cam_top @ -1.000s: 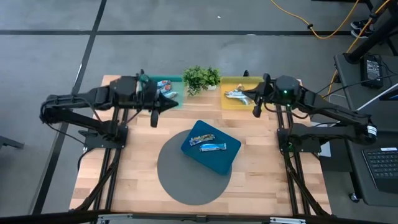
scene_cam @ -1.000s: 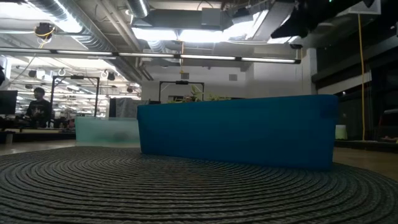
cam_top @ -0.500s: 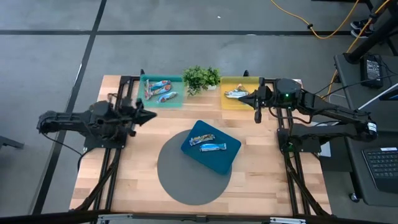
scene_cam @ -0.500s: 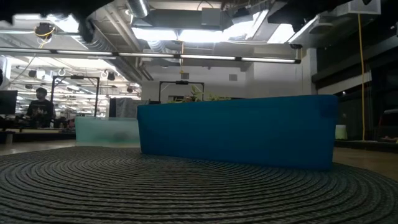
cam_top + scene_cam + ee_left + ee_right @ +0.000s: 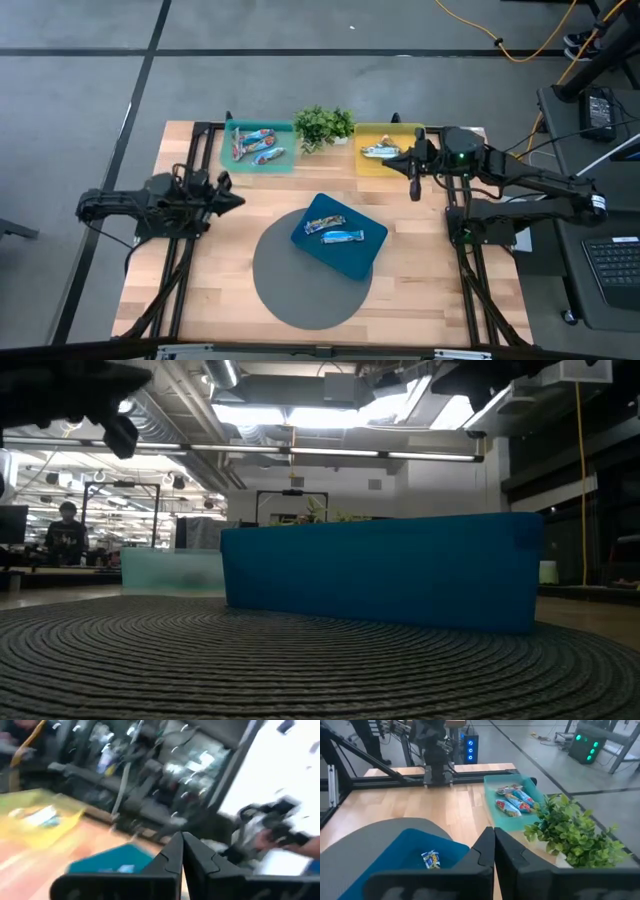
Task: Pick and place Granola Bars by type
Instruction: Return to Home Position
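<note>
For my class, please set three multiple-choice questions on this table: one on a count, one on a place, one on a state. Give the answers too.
1. How many bars lie in the blue tray? A none; B two; C five.
2. Where does the plant stand? A between the green tray and the yellow tray; B in the blue tray; C in the yellow tray.
3. How does the right tool stand? A wide open; B shut on a bar; C shut, empty.

Answers:
1. B: the high view shows two there.
2. A: the high view shows it between those two trays.
3. C: the right wrist view shows it closed with nothing held.
</note>
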You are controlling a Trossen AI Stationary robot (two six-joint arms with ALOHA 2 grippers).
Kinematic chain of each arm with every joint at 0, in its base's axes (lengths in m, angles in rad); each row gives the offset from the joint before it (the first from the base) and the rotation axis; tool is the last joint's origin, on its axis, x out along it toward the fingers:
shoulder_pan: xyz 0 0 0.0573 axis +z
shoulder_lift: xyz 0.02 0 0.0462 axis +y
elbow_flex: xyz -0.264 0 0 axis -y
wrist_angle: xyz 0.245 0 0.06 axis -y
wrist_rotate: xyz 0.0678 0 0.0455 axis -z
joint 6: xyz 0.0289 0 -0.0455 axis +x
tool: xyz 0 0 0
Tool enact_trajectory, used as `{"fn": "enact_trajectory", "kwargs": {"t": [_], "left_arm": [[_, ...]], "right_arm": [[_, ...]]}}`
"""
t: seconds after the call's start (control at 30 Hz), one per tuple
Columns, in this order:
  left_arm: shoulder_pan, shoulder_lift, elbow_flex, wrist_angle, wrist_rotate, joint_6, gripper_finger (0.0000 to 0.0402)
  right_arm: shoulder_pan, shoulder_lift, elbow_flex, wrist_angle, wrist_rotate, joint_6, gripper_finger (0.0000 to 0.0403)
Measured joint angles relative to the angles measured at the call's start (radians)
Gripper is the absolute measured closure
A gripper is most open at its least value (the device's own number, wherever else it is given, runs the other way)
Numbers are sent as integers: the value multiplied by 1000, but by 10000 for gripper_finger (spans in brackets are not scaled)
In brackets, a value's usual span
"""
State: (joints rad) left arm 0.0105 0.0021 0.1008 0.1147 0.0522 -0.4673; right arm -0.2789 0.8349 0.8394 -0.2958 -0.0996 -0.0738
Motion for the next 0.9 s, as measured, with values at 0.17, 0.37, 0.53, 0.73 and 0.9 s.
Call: {"fn": "enact_trajectory", "kwargs": {"t": [0.17, 0.37, 0.53, 0.73, 0.9], "left_arm": [[0, 1, -92, 47, 23, -15, 399], [6, 6, -92, -96, -24, 153, 400], [6, 14, -92, -98, -90, 293, 401], [6, 14, -92, -98, -105, 386, 401], [5, 39, -92, -97, -105, 430, 399]], "right_arm": [[18, 0, 0, -1, 4, 19, 398], [46, 0, 0, 0, 3, 44, 395], [80, 0, 0, 1, 1, 51, 399], [122, 0, 0, -1, 1, 73, 394], [144, 0, 0, 0, 1, 71, 399]]}}
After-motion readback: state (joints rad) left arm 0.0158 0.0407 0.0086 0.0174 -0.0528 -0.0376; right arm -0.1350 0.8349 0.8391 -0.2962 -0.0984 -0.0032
